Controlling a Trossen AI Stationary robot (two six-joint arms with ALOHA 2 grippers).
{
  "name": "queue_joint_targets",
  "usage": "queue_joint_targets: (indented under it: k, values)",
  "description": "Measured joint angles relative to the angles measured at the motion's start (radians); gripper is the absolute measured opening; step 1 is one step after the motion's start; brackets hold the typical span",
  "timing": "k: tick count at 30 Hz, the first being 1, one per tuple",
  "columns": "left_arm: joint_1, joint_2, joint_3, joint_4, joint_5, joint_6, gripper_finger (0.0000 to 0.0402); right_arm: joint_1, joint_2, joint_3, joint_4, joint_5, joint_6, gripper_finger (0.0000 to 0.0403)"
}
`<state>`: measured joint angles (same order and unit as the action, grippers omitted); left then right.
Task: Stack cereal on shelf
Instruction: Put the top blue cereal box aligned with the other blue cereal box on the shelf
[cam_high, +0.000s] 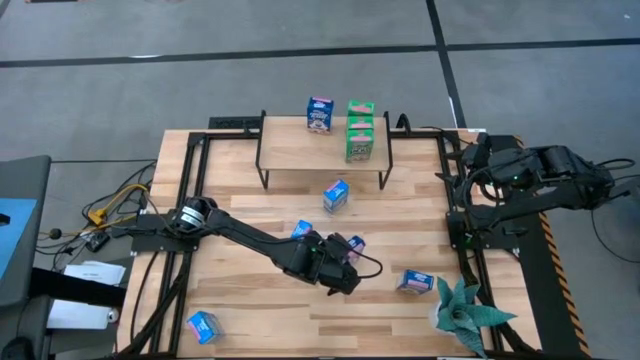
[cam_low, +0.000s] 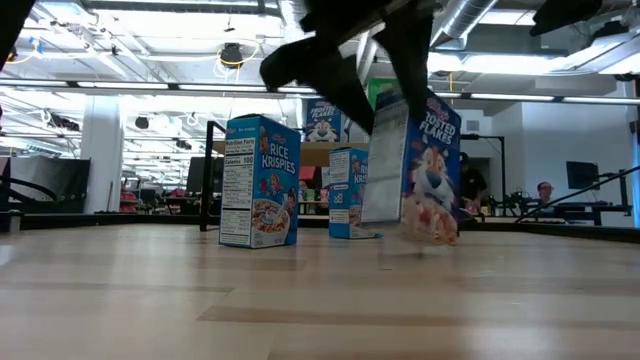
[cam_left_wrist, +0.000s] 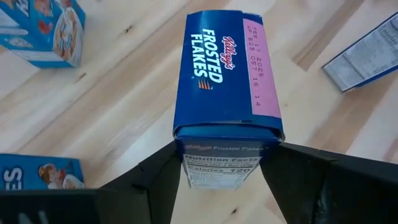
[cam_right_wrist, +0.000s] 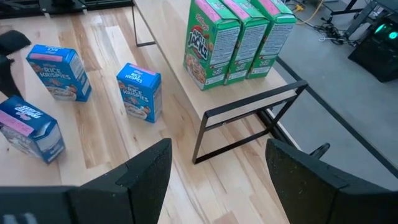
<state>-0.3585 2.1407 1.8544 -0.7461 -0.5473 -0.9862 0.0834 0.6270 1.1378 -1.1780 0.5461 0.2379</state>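
My left gripper (cam_high: 345, 265) is at mid-table, shut on a blue Frosted Flakes cereal box (cam_high: 353, 245), which also shows in the low view (cam_low: 428, 175) and the left wrist view (cam_left_wrist: 227, 68). The shelf (cam_high: 290, 150) stands at the far side on black legs. One blue box (cam_high: 319, 113) and three green boxes (cam_high: 360, 130) stand on its board. Other blue boxes are on the table: one (cam_high: 336, 195), a second (cam_high: 301, 230), a third (cam_high: 415, 282) and one near the front (cam_high: 202, 326). My right gripper (cam_right_wrist: 214, 180) is open, off the table's right edge. My left gripper pinches the Frosted Flakes box between its two fingers (cam_left_wrist: 158, 177), one on each broad face. The narrow nutrition side panel (cam_left_wrist: 217, 165) lies between them, just under the top flap. The fingers slant down from above. The box sits tilted, its bottom low over the table.
A teal spiky plant (cam_high: 465, 312) stands at the near right corner. A Rice Krispies box (cam_low: 260, 180) stands upright close to the held box. A blue box stands between the table's middle and the shelf legs (cam_right_wrist: 249, 102). Cables trail off the table's left side.
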Motion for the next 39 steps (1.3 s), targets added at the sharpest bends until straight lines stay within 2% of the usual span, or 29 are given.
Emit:
queue_joint_targets:
  k: [4,9,12,16,18,24,33,36,39]
  values:
    - [-0.005,-0.002,0.062,-0.013,-0.021,0.033,0.0199,0.0,0.0,0.0,-0.021,0.0,0.0,0.0286]
    - [-0.005,-0.002,0.186,-0.108,-0.044,0.128,0.0199,0.0,0.0,0.0,-0.038,0.0,0.0,0.0286]
    - [-0.004,-0.001,0.264,-0.218,-0.067,0.194,0.0199,0.0,0.0,0.0,-0.039,0.0,0.0,0.0286]
    - [0.005,-0.011,0.375,-0.399,-0.129,0.205,0.0199,0.0,0.0,0.0,-0.049,0.0,0.0,0.0286]
    - [0.013,-0.033,0.399,-0.455,-0.162,0.203,0.0199,0.0,0.0,0.0,-0.055,0.0,-0.001,0.0286]
    - [0.045,-0.158,0.401,-0.461,-0.206,0.285,0.0199,0.0,0.0,0.0,-0.059,0.002,-0.002,0.0286]
    - [0.177,-0.323,0.4,-0.459,-0.156,0.543,0.0199,-0.001,0.0,0.0,-0.06,0.005,-0.002,0.0286]
    - [0.265,-0.367,0.4,-0.396,-0.07,0.656,0.0199,-0.001,0.0,0.0,-0.06,0.007,-0.002,0.0286]
    - [0.371,-0.394,0.4,-0.297,0.089,0.781,0.0199,-0.001,0.0,0.0,-0.06,0.012,-0.003,0.0286]
